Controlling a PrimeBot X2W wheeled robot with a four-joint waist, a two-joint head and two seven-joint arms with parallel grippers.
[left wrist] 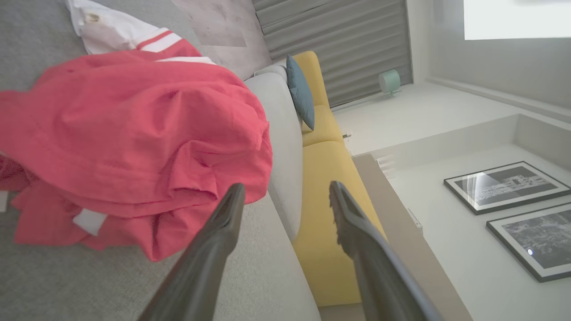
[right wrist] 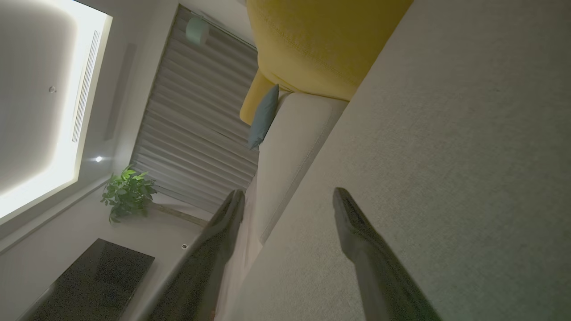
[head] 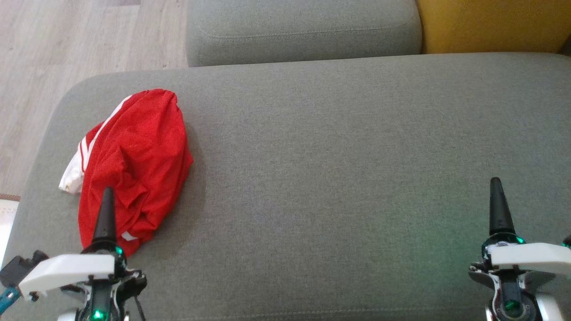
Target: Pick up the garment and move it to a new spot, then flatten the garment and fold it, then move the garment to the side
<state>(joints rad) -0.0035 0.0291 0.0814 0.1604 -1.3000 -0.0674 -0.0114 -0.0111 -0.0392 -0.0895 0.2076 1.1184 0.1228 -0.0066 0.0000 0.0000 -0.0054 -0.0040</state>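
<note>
Now — garment (head: 134, 160) just beside left end effector (left wrist: 286, 187) — spread wide, empty | right end effector (right wrist: 287, 192): spread wide, empty

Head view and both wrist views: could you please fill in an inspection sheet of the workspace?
Surface: grey sofa seat, flat and smooth.
Job's things: red garment with white stripes, crumpled at the seat's left end.
Clutter: nothing seen.
Pincers: left pincer open at the garment's near edge, gripping nothing; right pincer open over bare seat.
Cables: thin dark cable at the left gripper.
Surroundings: wood floor, yellow sofa, blue pillow.
</note>
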